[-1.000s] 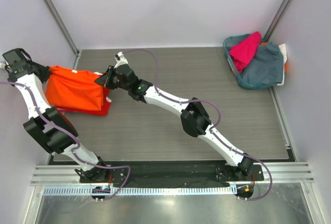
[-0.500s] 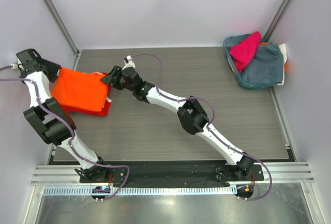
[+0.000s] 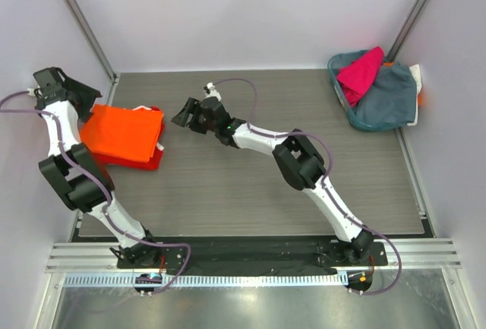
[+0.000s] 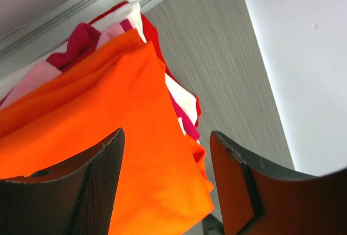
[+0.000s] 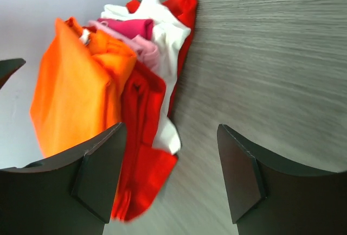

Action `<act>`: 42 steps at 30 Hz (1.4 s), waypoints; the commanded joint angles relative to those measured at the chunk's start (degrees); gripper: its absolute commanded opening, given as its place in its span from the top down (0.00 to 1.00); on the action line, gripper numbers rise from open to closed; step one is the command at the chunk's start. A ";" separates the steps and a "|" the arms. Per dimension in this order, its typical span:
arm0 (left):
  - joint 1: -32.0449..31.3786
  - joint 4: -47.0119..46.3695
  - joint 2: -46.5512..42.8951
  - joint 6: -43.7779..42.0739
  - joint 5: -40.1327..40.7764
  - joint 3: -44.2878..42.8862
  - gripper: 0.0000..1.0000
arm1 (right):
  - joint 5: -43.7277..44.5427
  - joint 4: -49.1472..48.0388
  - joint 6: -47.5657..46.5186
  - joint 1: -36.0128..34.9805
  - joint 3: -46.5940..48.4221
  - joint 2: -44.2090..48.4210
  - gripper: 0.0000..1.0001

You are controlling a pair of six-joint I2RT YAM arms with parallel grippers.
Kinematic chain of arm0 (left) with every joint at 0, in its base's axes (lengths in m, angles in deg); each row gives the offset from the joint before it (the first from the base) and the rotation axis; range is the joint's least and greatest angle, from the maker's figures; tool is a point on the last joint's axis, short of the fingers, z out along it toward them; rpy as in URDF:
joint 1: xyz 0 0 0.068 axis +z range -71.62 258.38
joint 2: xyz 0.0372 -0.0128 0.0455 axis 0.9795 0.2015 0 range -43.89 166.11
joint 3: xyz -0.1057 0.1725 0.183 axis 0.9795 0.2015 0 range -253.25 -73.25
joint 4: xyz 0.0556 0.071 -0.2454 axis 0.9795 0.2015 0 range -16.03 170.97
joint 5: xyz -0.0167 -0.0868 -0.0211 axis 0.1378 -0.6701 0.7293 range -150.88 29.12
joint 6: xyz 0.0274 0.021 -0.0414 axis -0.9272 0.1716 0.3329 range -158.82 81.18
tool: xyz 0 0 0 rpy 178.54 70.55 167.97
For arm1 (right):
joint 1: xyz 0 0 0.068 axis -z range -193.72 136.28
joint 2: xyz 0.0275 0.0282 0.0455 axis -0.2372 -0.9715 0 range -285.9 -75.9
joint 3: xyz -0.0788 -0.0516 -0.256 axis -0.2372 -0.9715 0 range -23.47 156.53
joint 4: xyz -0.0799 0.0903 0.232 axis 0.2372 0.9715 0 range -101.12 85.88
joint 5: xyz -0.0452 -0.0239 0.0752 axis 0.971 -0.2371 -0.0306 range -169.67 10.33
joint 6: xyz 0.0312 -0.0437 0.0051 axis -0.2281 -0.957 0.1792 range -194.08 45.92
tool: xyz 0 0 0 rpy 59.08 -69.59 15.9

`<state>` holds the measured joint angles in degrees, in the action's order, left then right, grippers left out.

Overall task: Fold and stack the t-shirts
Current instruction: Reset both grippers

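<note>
A folded bright orange t-shirt (image 3: 121,133) lies on top of a stack at the table's far left, with a red t-shirt (image 3: 146,163) showing under its front edge. My left gripper (image 3: 85,95) stands open just behind the stack's left corner, and the orange shirt (image 4: 108,121) fills its view beyond the spread fingers (image 4: 100,180). My right gripper (image 3: 180,118) is open too, a little right of the stack and apart from it. Its view shows the stack edge-on: orange (image 5: 68,94), red (image 5: 142,153), with white, pink and magenta layers (image 5: 133,29). Another magenta t-shirt (image 3: 359,71) lies in the basket.
A teal basket (image 3: 391,105) of clothes stands at the back right corner. Metal frame posts and white walls close in the table's left, back and right sides. The wall (image 4: 303,56) is close to the left gripper.
Both grippers have opened and let go of the orange shirt, which now lies flat on the stack. The right gripper has drawn back to the right, the left one slightly away from the wall.
</note>
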<state>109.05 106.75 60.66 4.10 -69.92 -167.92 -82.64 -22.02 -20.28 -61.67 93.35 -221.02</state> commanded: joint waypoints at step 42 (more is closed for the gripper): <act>-52.47 -38.93 -51.99 -8.55 3.85 69.00 0.08 | 38.48 10.02 -22.95 14.81 -102.40 108.82 0.14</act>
<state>56.75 76.56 9.78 -1.96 -64.35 -100.15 -47.82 -12.22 -45.63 -46.91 -7.85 -112.52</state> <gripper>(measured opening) 0.839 0.855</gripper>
